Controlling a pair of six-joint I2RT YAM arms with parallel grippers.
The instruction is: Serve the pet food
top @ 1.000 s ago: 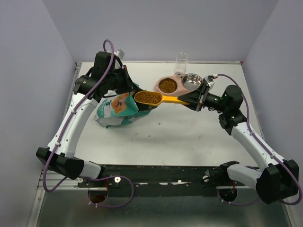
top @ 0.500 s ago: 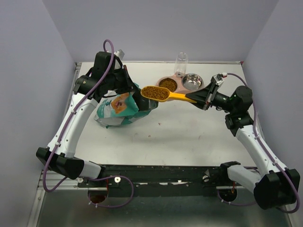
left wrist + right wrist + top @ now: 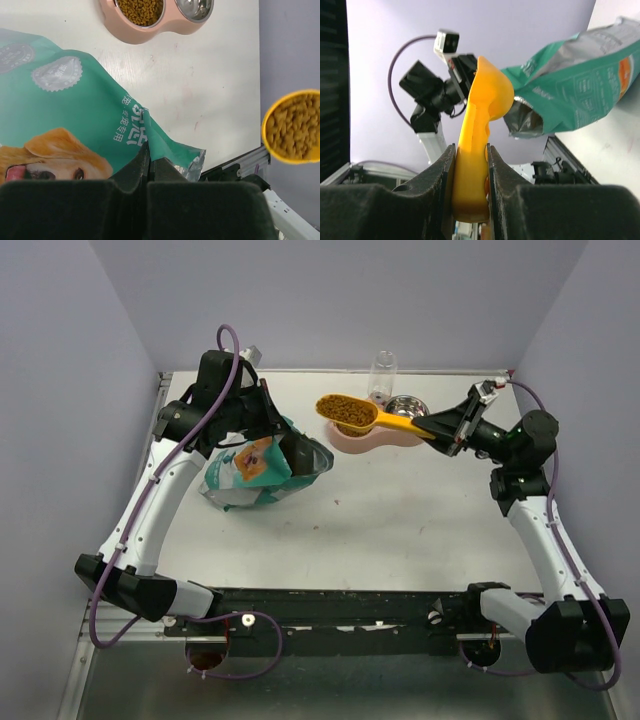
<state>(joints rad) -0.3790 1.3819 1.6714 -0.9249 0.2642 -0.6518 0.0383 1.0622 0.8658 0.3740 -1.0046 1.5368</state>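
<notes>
The pet food (image 3: 344,408) fills a yellow scoop (image 3: 385,420) held level above the left cup of the pink double bowl (image 3: 372,439). My right gripper (image 3: 441,427) is shut on the scoop's handle (image 3: 474,130), and its jaws (image 3: 471,150) press on both sides. More pet food (image 3: 140,9) lies in that left cup. My left gripper (image 3: 268,423) is shut on the top edge of the teal bag (image 3: 249,471), whose mouth is open. In the left wrist view the jaws (image 3: 148,159) pinch the bag's edge (image 3: 150,135), and the scoop (image 3: 294,127) hangs at the right.
The right cup of the bowl is bare steel (image 3: 407,406), with a clear water bottle (image 3: 381,370) behind it. Lavender walls close in the table (image 3: 400,520) on three sides. A black rail (image 3: 340,605) runs along the near edge.
My right arm has lifted the loaded scoop away from the bag's mouth and carried it back and to the right, over the pink bowl. The left arm and bag have not moved.
</notes>
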